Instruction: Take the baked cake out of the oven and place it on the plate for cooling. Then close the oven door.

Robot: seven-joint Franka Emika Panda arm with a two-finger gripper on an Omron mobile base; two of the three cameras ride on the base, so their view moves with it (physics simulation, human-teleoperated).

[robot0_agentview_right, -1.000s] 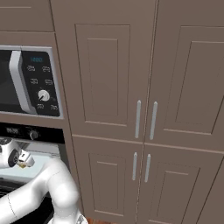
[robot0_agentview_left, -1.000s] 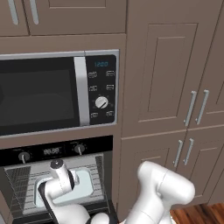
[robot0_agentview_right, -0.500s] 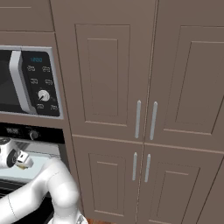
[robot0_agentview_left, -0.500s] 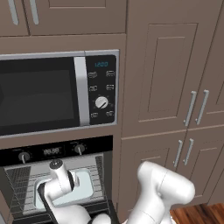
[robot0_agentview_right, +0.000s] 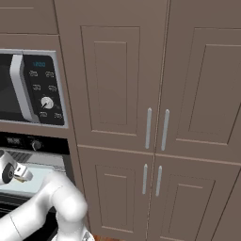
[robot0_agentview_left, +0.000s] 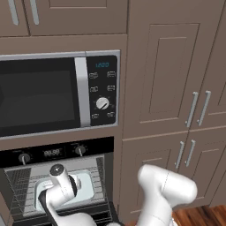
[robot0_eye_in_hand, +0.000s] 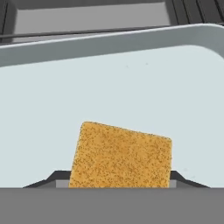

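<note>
Inside the oven (robot0_agentview_left: 57, 154), on the pale tray (robot0_eye_in_hand: 131, 78), the gripper (robot0_eye_in_hand: 119, 186) seems clamped on the cake (robot0_eye_in_hand: 120, 155), soft and crumbly, best held gently by its sides.

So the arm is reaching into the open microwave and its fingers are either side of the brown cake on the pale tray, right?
Not the microwave: the arm reaches into the open oven, below the microwave, whose door is shut, as the left base view shows. The rest holds: in the hand view the fingers sit either side of the brown cake on the pale tray.
</note>
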